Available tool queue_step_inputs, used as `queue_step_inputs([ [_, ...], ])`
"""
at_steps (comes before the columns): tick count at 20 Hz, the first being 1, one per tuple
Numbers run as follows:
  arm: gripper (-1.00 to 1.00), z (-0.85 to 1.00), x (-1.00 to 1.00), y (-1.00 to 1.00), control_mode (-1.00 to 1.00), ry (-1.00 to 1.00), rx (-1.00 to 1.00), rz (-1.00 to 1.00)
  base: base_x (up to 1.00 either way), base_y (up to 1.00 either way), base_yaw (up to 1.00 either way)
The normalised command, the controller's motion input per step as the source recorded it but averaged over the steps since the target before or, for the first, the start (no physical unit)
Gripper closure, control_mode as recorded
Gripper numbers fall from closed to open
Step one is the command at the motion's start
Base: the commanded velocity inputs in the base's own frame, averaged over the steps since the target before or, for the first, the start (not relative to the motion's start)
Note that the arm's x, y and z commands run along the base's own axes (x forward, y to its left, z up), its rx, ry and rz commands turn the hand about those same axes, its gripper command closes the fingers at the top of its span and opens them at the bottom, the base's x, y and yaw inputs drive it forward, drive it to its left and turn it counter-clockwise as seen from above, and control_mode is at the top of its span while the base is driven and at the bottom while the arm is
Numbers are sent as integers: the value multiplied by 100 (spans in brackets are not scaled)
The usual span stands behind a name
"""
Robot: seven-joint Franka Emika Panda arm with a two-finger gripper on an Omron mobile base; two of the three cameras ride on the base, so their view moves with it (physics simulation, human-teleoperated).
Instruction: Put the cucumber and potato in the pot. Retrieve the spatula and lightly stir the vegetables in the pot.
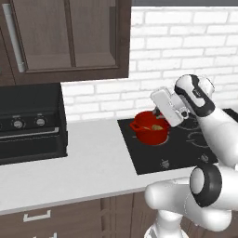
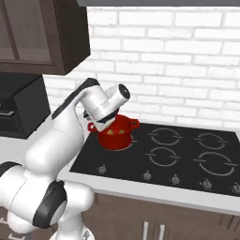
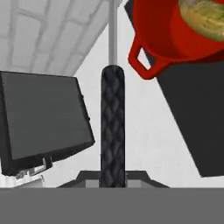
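Note:
The red pot [image 1: 149, 128] stands on the cooktop's near-left burner, and it also appears in the right base view [image 2: 117, 133] and at the top right of the hand view [image 3: 166, 39]. Inside it lies a yellowish-brown lump, the potato [image 3: 204, 15], with greenish tints; I cannot tell the cucumber apart from it. My gripper [image 1: 162, 111] hovers just right of and above the pot [image 2: 105, 119], shut on the spatula's dark textured handle [image 3: 113, 131]. The slim grey shaft runs up out of the hand view, so the blade is hidden.
A black microwave [image 1: 28, 125] sits on the white counter [image 1: 93, 158] left of the black cooktop [image 2: 187, 154]. Dark cabinets [image 1: 69, 37] hang above the counter. A white brick wall backs the cooktop. Knobs line the cooktop's front edge.

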Motion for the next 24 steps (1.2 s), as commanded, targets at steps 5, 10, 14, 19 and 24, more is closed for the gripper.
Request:
queue_step_inputs([
  [5,100,58,55,-33,-100,31,63,-12,0,0,0],
  [10,100,3,2,-3,-100,2,5,0,0,0,0],
  [14,100,0,0,0,-100,0,0,0,0,0,0],
  [19,100,-1,0,52,-100,0,0,-20,0,0,0],
  [24,100,0,4,59,-100,0,14,-53,0,0,0],
])
